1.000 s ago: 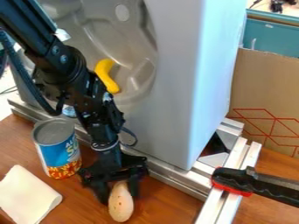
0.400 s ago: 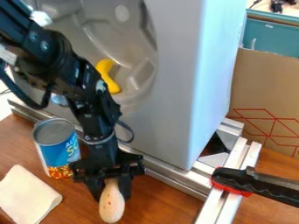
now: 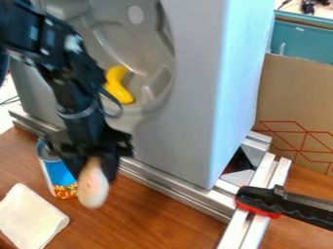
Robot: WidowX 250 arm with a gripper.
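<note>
One pale bulb (image 3: 94,186) pinched in our pincer (image 3: 94,163); we see can (image 3: 57,175) beside it, yellow piece (image 3: 118,86) above.

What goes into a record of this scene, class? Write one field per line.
Held: pale, rounded oblong thing
Holder: black gripper, above the wooden table
Nearest to gripper: blue can, partly hidden by it
Lower left: folded whitish sheet
In grey moulded unit: yellow curved thing
Right: black-and-red handle across a metal rail
Background: cardboard with red lines
</note>
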